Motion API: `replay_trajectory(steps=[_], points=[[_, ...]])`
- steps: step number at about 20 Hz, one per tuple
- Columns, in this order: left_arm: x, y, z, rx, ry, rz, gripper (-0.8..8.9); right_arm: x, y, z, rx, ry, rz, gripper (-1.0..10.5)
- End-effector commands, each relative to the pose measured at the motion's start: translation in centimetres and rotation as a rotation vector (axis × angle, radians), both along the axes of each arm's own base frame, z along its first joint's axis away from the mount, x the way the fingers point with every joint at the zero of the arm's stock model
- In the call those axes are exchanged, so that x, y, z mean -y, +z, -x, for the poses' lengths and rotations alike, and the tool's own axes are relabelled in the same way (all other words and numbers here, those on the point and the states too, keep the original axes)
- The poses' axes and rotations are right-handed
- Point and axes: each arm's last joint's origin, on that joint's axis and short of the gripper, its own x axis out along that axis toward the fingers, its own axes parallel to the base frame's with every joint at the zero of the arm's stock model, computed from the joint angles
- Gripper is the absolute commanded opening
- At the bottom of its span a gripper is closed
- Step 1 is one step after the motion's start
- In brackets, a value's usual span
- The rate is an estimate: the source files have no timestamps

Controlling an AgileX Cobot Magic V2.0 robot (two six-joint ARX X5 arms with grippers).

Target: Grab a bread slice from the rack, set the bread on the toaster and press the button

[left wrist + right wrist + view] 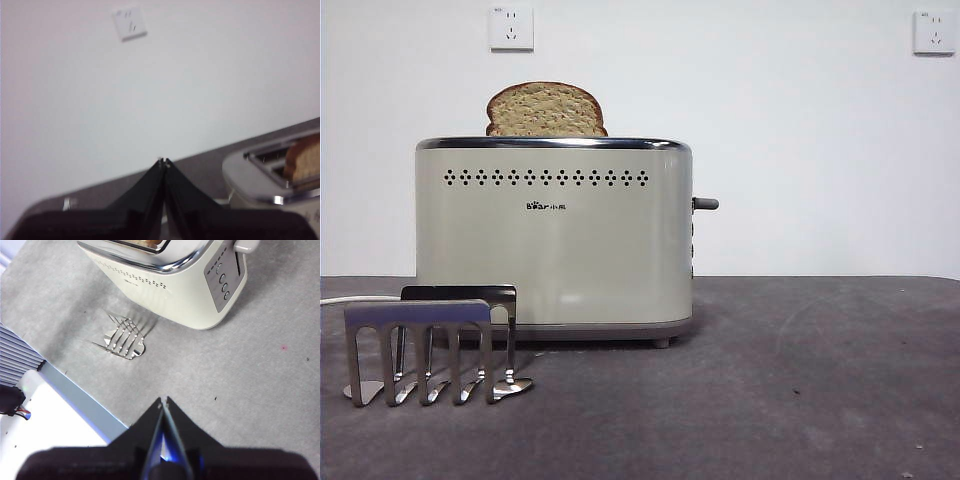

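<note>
- The slice of bread [546, 111] stands upright in the toaster [554, 240], its domed top above the chrome rim.
- The rack [430, 345] sits empty just before the toaster's front corner, toward the counter's near edge.
- Left gripper [163, 161]: jaws pressed together, holding nothing, raised beside the toaster.
- Right gripper [163, 401]: jaws likewise together and empty, high over open grey counter [260, 390].

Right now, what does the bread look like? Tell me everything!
The slice of bread is tan and speckled, with a dark brown crust and a domed top. It stands upright in the toaster, in a slot of the chrome top, with only its upper part poking out. Nothing else touches it; no gripper is near.
</note>
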Motion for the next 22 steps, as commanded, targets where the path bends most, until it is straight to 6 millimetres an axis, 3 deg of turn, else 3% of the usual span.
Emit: replay_trajectory(steps=[1, 5, 12, 16, 22], points=[[-0.1, -4.1, -0.3, -0.053, 0.021, 0.064, -0.03, 0.0, -0.2, 0.0, 0.004, 0.007, 0.004, 0.0], [-0.2, -8.6, -0.4, -0.104, 0.045, 0.095, -0.03, 0.0, -0.2, 0.0, 0.004, 0.007, 0.004, 0.0], [-0.4, -13.1, -0.9, -0.179, 0.073, 0.162, -0.03, 0.0, -0.2, 0.0, 0.004, 0.007, 0.004, 0.0], [-0.4, -14.3, -0.9, -0.257, 0.078, 0.208, -0.03, 0.0, -0.2, 0.0, 0.004, 0.007, 0.004, 0.0], [-0.4, -14.7, -0.9, -0.299, 0.079, 0.212, -0.03, 0.0, -0.2, 0.0, 0.004, 0.007, 0.004, 0.0]])
